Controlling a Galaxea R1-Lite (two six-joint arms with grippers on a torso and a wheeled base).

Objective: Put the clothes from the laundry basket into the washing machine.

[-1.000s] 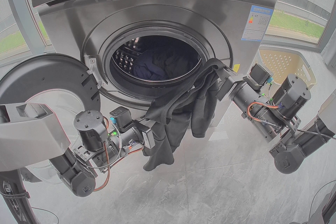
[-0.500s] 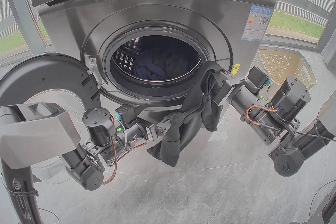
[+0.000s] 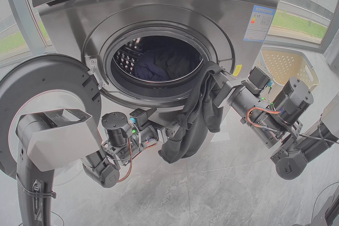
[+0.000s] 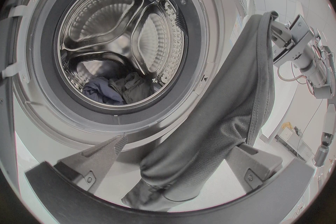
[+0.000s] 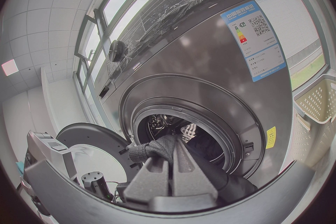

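Nearby, door and laundry basket flank washing machine, garment dangling before.

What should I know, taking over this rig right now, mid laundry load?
Right hand: shut on the dark garment, at the right rim of the washing machine opening.
Left hand: open, straddling the garment's hanging lower part, below the opening.
Done: door open; some clothes in the drum.
Left: get this garment into the drum and release. The laundry basket stands right of the machine, its bottom hidden.
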